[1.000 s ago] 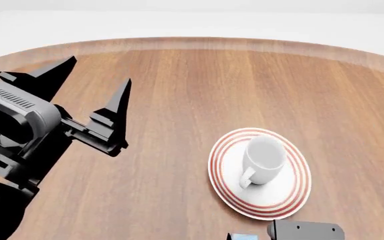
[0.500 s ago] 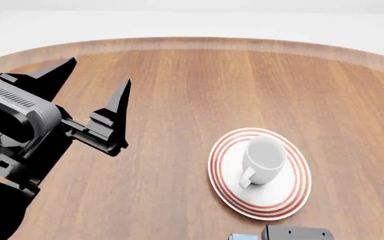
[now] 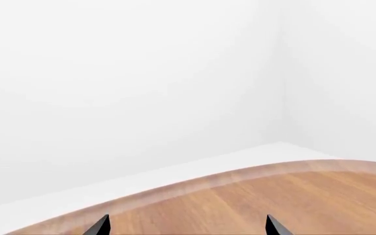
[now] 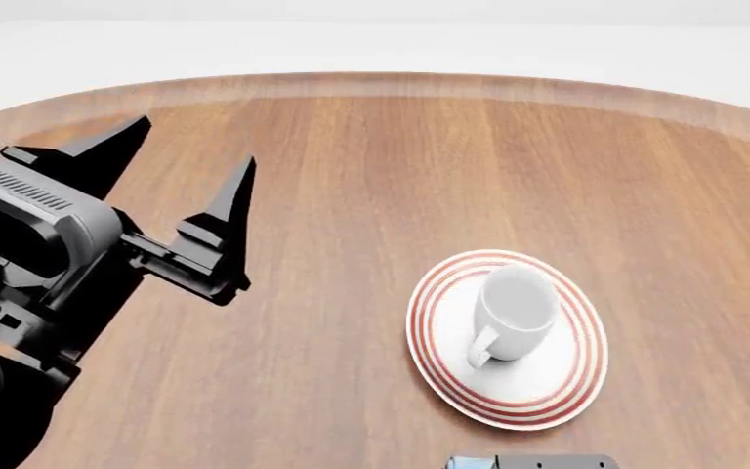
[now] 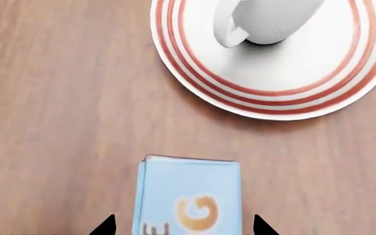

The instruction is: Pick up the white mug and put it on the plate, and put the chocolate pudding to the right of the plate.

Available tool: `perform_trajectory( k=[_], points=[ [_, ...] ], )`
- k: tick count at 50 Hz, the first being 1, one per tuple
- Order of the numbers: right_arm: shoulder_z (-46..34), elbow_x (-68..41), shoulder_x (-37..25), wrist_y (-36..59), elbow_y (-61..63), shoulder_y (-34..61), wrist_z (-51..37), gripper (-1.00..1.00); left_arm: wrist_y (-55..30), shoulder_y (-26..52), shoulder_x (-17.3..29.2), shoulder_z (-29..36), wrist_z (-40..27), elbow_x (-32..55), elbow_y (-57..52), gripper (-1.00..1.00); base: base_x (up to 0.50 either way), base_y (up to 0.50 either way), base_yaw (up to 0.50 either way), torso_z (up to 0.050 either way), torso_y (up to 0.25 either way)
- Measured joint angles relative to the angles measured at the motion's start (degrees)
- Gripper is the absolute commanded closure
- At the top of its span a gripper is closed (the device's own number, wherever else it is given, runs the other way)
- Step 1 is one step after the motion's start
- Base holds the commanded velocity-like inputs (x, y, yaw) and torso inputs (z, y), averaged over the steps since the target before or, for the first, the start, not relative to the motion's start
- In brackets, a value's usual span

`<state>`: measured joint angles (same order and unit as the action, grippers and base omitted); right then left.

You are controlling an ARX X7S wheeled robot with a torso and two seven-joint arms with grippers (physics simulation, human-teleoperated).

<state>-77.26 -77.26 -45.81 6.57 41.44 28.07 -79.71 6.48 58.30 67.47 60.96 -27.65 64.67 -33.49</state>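
Note:
The white mug [image 4: 516, 311] stands upright on the plate [image 4: 570, 386], a white plate with red rings; both show in the right wrist view, mug [image 5: 273, 19] and plate [image 5: 286, 83]. The chocolate pudding carton [image 5: 188, 196], light blue face up with orange letters, lies on the table near the plate's front edge; only a sliver shows at the head view's bottom [image 4: 473, 461]. My right gripper [image 5: 182, 230] is open, its fingertips either side of the carton without touching it. My left gripper [image 4: 187, 161] is open and empty, above the table's left.
The round wooden table [image 4: 389, 176] has its curved far edge near the top of the head view, with white floor beyond. The left wrist view shows only the table's edge [image 3: 293, 191] and white walls.
The right arm has drawn back toward the bottom of the head view, so less of it shows. The left arm, mug and plate have not moved.

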Motion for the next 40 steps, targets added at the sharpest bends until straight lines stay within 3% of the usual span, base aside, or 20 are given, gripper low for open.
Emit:
perform_trajectory(
  k=[10,11,40],
  points=[
    [-0.17,-0.10,0.25,0.00,-2.19,-0.45,1.26,-1.00,-0.02,-0.23,-0.19,-0.01,0.02,-0.12,0.16,-1.00,0.00,0.00,0.00,0.000,0.000],
    [-0.17,-0.09,0.28,-0.03,-2.47,-0.51,1.41,1.00,-0.01,-0.26,-0.21,-0.01,0.02,-0.14,0.18,-1.00,0.00,0.00,0.00,0.000,0.000],
    [0.49,1.52,-0.75,1.13,-1.18,1.78,0.11,1.00,0.16,-1.04,-0.31,-0.12,0.00,-0.68,0.24,-1.00,0.00,0.00,0.00,0.000,0.000]
  ],
)
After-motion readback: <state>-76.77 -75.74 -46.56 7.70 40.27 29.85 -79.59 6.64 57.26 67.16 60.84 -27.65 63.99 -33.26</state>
